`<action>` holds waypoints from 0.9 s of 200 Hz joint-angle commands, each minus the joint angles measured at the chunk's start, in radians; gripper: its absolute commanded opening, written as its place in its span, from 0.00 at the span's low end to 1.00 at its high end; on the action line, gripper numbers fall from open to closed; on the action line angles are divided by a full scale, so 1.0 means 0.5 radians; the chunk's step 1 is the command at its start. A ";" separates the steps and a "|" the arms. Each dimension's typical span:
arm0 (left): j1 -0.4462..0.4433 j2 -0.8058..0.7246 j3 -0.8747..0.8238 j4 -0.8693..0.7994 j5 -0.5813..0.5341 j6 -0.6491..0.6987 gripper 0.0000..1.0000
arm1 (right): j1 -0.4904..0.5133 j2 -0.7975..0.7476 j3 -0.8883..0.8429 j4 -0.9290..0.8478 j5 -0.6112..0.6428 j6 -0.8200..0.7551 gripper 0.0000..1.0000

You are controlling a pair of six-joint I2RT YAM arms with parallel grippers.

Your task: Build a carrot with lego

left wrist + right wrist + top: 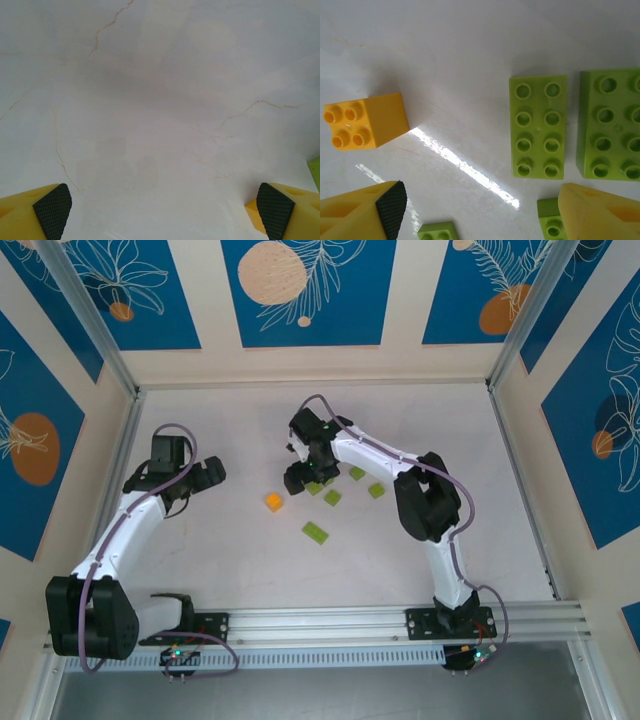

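Right claw [480, 215] fingers spread wide, low over loose lego [333, 497] mid tabletop [230, 560], orange brick [365, 122] lying apart left of lime-green rectangle [538, 126], bigger green brick [610, 125] just beside it, none joined, left claw [165, 210] wide open over bare surface

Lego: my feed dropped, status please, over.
Left gripper open over bare table. Right gripper open above green bricks. Orange brick apart, unjoined. Nothing blocking.

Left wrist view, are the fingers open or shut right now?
Open. The left fingers sit at opposite lower corners, bare table between them, nothing held.
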 commanded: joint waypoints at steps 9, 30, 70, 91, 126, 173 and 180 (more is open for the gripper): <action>0.035 0.017 0.021 -0.042 -0.026 0.002 0.98 | 0.012 0.087 0.099 -0.075 -0.069 -0.023 0.81; 0.033 0.022 0.026 -0.045 -0.028 0.005 0.98 | 0.012 0.116 0.112 -0.075 -0.066 -0.024 0.81; 0.035 0.032 0.030 -0.045 -0.024 0.008 0.98 | 0.009 0.175 0.162 -0.087 -0.045 -0.035 0.81; 0.033 0.039 0.034 -0.048 -0.019 0.008 0.98 | 0.000 0.219 0.211 -0.112 -0.025 -0.056 0.81; 0.034 0.053 0.040 -0.048 -0.020 0.012 0.98 | -0.026 0.265 0.250 -0.139 0.017 -0.073 0.81; 0.034 0.078 0.047 -0.046 -0.015 0.011 0.98 | -0.073 0.232 0.225 -0.123 -0.050 -0.076 0.81; 0.035 0.079 0.049 -0.046 -0.012 0.011 0.98 | -0.077 0.225 0.222 -0.116 -0.069 -0.076 0.81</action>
